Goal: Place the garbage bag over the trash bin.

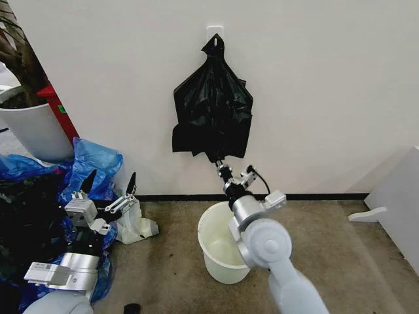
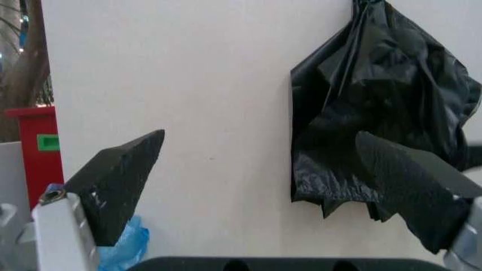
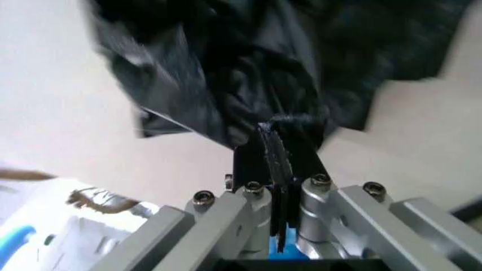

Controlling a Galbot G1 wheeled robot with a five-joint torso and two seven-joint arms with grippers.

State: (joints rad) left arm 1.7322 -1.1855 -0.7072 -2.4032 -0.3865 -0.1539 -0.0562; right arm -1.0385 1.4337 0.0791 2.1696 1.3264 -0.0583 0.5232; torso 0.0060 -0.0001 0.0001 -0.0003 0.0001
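Right gripper [image 1: 220, 163] is raised at the wall, fingers pressed together on the bottom edge of the garbage bag [image 1: 213, 108]. The right wrist view shows the two black fingers [image 3: 280, 155] clamped flat with a pinch of glossy black plastic [image 3: 249, 73] between them, no gap visible. The bag hangs from a white wall hook [image 1: 214, 31], bunched to a point at the top and fanning out below.

Trash bin [image 1: 221, 243], a cream bucket, stands upright on the floor below the bag, right beside the right arm's forearm, mouth open.

Left gripper [image 1: 110, 185] is raised on the robot's left, fingers spread wide, holding nothing. In the left wrist view its two black fingers [image 2: 121, 183] stand well apart, with the hanging bag [image 2: 376, 113] seen beyond against the wall.

Blue plastic bags [image 1: 88, 163] are heaped on the floor behind the left gripper, next to a white plant pot [image 1: 33, 127].
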